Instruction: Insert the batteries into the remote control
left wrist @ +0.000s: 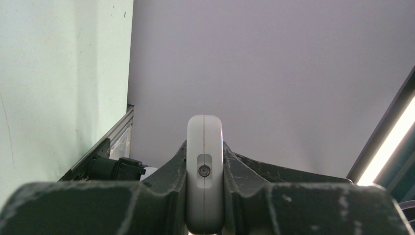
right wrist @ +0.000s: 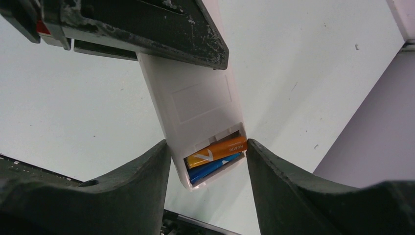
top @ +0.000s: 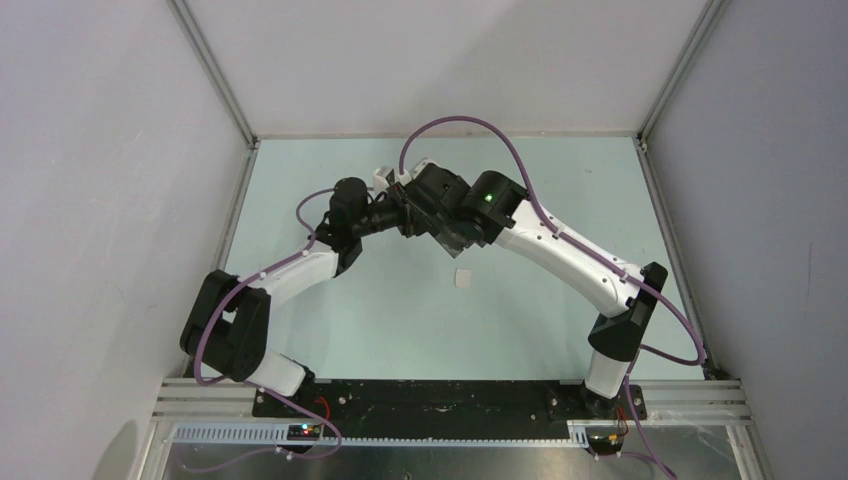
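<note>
Remote control (left wrist: 204,129): pinched in left gripper (left wrist: 205,149). Orange battery (right wrist: 218,151), blue battery (right wrist: 211,167): in its open compartment (right wrist: 224,134). Right gripper (right wrist: 208,143): flanking remote, grip indeterminate.

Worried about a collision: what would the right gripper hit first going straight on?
Probably the remote: its open end, batteries showing, sits between the fingers of the right gripper. Beyond that, the left gripper clamping it. Depth is unclear.

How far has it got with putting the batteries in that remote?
Nearly done. The orange battery and blue battery both lie in the open compartment of the remote control. The left gripper clamps the remote, while the right gripper straddles its open end. Left: confirming they sit fully, and probably refitting a cover; a small white piece on the table may be it.
</note>
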